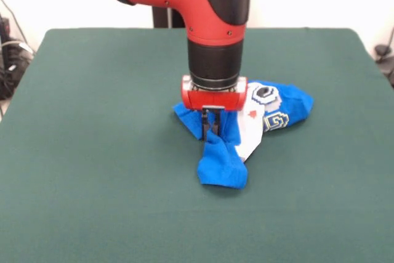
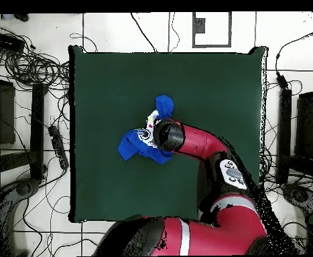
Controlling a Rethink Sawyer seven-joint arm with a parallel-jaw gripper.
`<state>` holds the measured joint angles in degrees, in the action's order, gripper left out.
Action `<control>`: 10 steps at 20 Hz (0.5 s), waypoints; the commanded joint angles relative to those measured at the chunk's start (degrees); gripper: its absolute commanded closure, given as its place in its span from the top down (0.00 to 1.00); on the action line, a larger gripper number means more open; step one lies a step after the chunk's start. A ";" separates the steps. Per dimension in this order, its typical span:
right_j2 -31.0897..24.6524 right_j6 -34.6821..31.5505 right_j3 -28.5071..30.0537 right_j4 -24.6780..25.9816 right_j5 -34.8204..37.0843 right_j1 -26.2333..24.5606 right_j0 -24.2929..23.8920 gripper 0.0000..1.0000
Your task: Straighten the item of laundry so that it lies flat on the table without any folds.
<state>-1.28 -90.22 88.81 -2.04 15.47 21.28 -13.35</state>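
The item of laundry [image 1: 280, 106], a bright blue T-shirt with a white and yellow print, lies crumpled near the middle of the green table [image 1: 92, 152]. One blue flap [image 1: 223, 167] reaches toward the near edge. My gripper [image 1: 212, 126] points straight down at the heap's left part, its black fingers close together and pinching a raised ridge of blue cloth. In the overhead view the shirt [image 2: 137, 144] is bunched on the table [image 2: 105, 80], with one part [image 2: 164, 105] sticking out. There the arm's wrist [image 2: 169, 135] hides the gripper.
Wide green cloth surrounds the shirt on every side. Cables [image 2: 31, 67] and dark equipment [image 2: 1, 114] lie on the floor past the table's edges in the overhead view. The red arm [image 2: 206, 150] crosses the table from its base edge.
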 commanded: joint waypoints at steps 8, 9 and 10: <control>-6.64 -4.99 -2.26 3.48 -2.67 -1.40 1.11 0.00; -6.82 -4.87 -2.24 3.63 -2.69 -1.43 0.93 0.00; -6.65 -4.71 -2.11 4.17 -2.97 -1.27 1.13 0.00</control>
<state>-1.30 -90.22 88.37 -0.05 15.20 21.25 -13.30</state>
